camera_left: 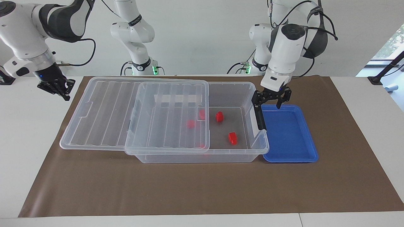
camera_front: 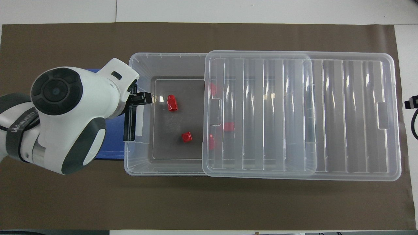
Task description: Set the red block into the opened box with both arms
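While two red blocks [camera_left: 232, 138] lie in the box [camera_left: 202, 156], left gripper [camera_left: 270, 100] hangs wide over its three-o'clock end; right gripper [camera_left: 56, 88], pinched empty, at nine.

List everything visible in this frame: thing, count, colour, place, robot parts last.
red blocks: at least four, red, in the box, two in its open part, others under the lid
box: one, clear, mid-table on the mat
lid: one, clear ribbed, slid toward the right arm's end, partly covering the box
tray: one, blue, beside the box at the left arm's end
mat: one, brown, covering the table
left gripper: black, jaws open, empty, over the box's end wall and tray edge
right gripper: black, shut, empty, past the lid's end
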`<state>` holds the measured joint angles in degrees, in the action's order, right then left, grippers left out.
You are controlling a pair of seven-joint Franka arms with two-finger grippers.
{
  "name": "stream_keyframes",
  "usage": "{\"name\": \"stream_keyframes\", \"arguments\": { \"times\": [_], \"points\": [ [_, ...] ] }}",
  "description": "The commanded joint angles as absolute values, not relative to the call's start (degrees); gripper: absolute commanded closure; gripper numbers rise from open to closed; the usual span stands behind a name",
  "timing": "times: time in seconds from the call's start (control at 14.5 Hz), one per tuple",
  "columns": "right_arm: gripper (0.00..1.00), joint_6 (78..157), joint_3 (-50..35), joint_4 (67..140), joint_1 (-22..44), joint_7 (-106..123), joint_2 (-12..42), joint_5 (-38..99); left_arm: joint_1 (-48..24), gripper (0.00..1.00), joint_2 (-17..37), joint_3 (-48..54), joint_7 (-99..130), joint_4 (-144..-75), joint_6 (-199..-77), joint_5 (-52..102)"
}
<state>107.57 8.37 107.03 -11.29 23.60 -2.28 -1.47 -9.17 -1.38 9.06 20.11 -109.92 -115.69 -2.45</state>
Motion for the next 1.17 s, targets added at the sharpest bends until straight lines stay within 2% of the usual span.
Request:
{"name": "stream_keyframes", "arguments": {
  "times": [0.0,0.34,0.55,0.76,1.1],
  "points": [
    [1.0,111.17,7.82,108.19,-12.57,25.93,1.22,-1.23,-6.07,0.0,-1.85,9.23,14.52,-109.78,-114.87,-0.62],
    [1.0,114.08,7.82,111.35,-10.12,23.22,1.32,-1.23,-1.76,0.0,-1.76,8.97,7.85,-106.45,-110.68,-0.53],
    [1.0,114.08,7.74,111.71,-7.48,19.61,1.23,-1.23,-2.37,0.0,-2.37,3.79,0.9,-103.72,-105.57,0.52],
    [1.0,113.82,7.65,111.8,-5.99,17.85,1.06,-1.23,-2.37,0.0,-2.29,1.15,-3.32,-97.06,-97.32,2.2],
    [1.0,113.47,7.65,112.15,-2.38,12.58,0.88,-0.7,-1.93,0.0,-1.93,0.18,-5.01,-90.97,-89.22,3.25]
  ]
}}
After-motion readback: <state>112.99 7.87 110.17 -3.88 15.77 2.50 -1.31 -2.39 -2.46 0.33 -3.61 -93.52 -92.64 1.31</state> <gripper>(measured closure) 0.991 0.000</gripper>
